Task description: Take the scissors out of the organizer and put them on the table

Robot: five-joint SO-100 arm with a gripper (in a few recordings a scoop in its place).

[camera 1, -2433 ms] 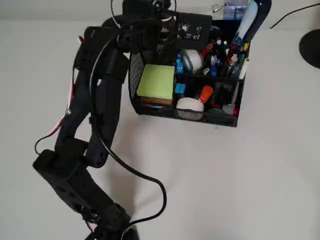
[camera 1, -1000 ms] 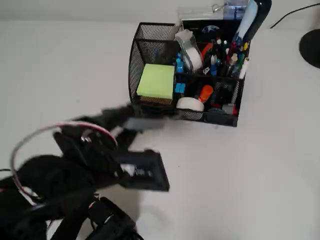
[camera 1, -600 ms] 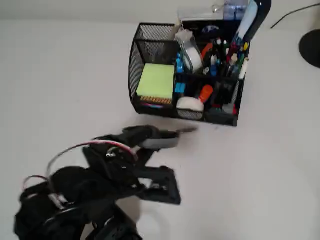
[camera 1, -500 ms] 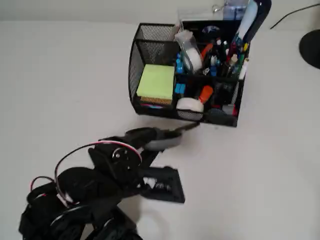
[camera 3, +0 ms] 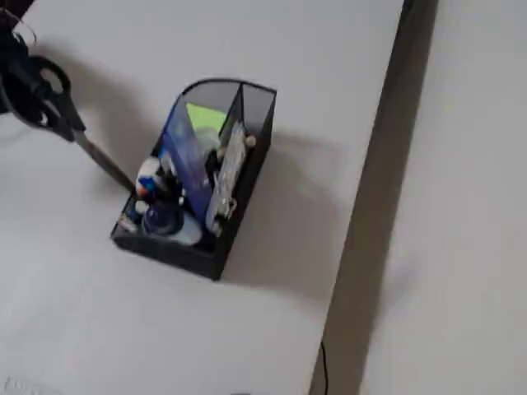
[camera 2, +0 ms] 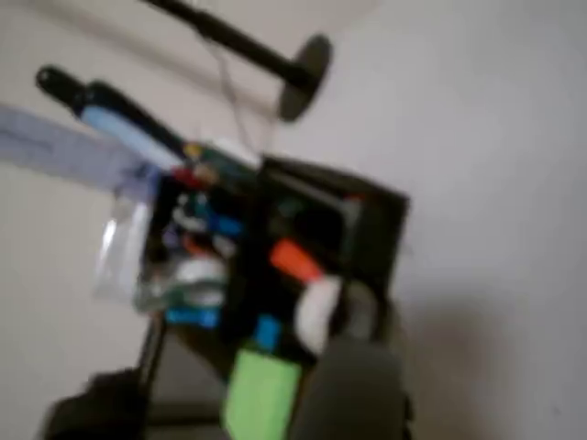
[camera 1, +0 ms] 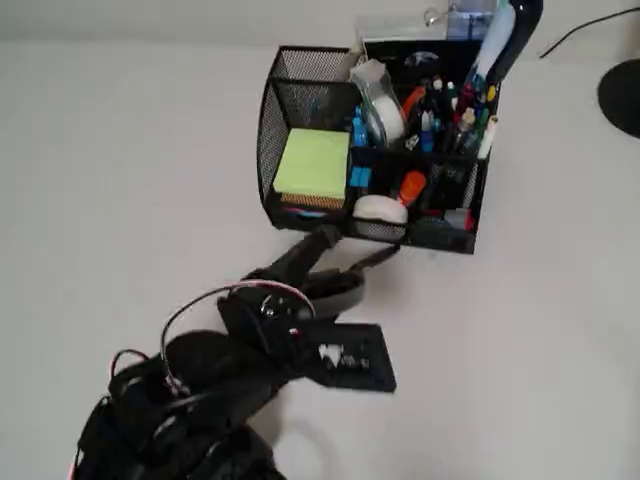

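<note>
Overhead view: the grey-handled, silver-bladed scissors (camera 1: 340, 275) are carried by the black two-finger gripper (camera 1: 318, 262), jaws closed on the handles, just outside the black wire-mesh organizer (camera 1: 272, 130) above the off-white matte table (camera 1: 540, 350). Blades point right towards the organizer's front wall; a low swing risks snagging the mesh.

The off-white table (camera 1: 520, 350) carries the black mesh organizer (camera 1: 372, 150) near its far edge in the overhead view; a dark round base (camera 1: 622, 95) sits to the organizer's right, well apart; a thin black cable (camera 1: 580, 35) runs there too.
</note>
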